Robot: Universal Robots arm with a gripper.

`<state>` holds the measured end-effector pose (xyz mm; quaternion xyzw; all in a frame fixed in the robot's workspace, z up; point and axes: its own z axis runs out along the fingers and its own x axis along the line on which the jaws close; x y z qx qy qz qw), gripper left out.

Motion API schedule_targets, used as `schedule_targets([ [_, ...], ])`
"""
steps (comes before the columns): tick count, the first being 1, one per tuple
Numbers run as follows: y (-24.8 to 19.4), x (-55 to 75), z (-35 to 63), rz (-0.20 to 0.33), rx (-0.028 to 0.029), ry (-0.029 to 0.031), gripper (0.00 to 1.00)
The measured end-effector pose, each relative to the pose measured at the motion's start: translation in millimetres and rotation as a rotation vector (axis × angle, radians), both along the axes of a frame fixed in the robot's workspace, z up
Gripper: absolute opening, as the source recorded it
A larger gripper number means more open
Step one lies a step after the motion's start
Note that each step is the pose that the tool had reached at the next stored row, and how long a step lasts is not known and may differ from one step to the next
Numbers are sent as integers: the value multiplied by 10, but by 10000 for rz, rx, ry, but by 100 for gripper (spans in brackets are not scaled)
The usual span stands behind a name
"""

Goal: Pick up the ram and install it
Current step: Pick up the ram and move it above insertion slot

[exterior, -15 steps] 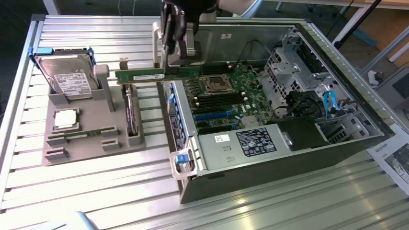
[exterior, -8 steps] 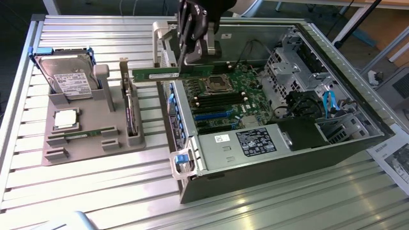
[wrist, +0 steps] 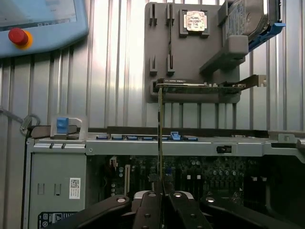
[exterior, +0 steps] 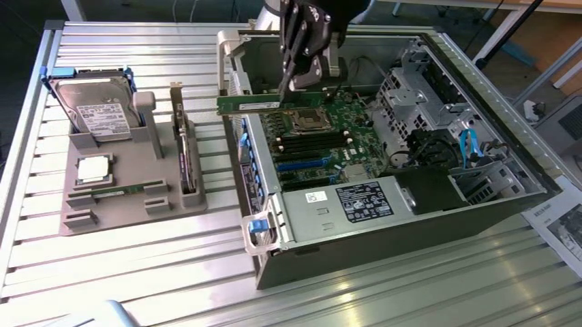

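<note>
Exterior view: the gripper [exterior: 289,92] hangs over the open tower case [exterior: 509,177], its dark fingers pinched around the middle of the ram [exterior: 247,104]. The stick juts out level toward nine o'clock from the claw, above the motherboard [exterior: 328,146] and at about eleven o'clock of the CPU socket [exterior: 304,121]. In the wrist view the ram [wrist: 160,138] is an edge-on sliver running straight out from between the clamped fingers [wrist: 148,210]. I'd judge that stick light and stiff but delicate, a thin green board with a pale label. It is best held by its short ends and plain edges, not squeezed across the faces, and never bent. At nine o'clock of the case sits a matte grey moulded fixture [exterior: 127,208] carrying a shiny metal hard drive [exterior: 100,112], all on a ribbed aluminium table [exterior: 136,272].
</note>
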<state>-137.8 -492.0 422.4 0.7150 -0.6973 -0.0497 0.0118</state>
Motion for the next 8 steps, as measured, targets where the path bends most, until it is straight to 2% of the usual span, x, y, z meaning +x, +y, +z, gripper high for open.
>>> schedule_targets([
  [3, 0, 134, 0, -1, -2, 0, 12],
  [8, 0, 282, 0, -1, -1, -3, 12],
])
